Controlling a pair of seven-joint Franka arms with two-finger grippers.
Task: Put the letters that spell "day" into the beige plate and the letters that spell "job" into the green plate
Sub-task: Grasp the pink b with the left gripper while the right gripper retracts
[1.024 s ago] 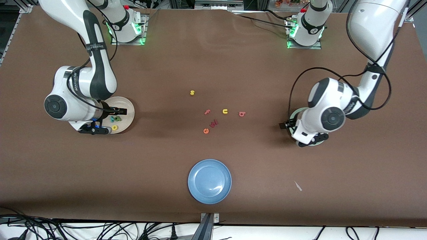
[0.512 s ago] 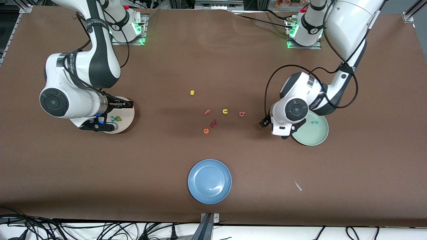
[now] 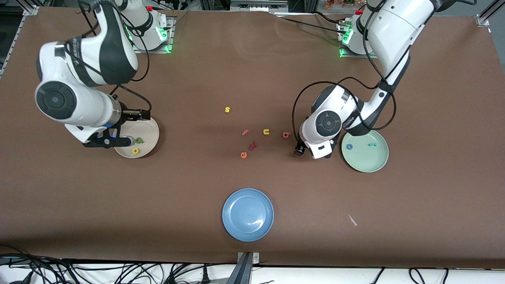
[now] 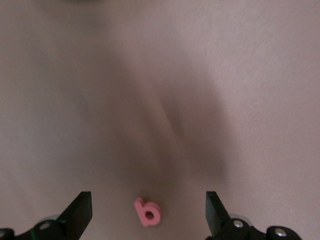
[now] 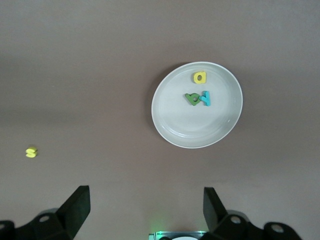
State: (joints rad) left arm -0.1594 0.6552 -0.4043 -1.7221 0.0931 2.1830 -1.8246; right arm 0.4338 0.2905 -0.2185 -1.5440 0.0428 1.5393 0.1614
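While the "b" (image 4: 147, 212) lies on the table between the spread fingers of the left gripper (image 4: 147, 215), about a plate's width from the green plate (image 3: 365, 163), the right gripper (image 5: 145, 212), also released, is held high near the beige plate (image 5: 170, 130).

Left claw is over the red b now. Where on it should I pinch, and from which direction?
Come straight down: the b lies flat on the bare table, apart from the other letters. The open left claw already brackets it. Probably best to close across the round bowl, the widest, most solid part, rather than the thin stem, which could twist out.
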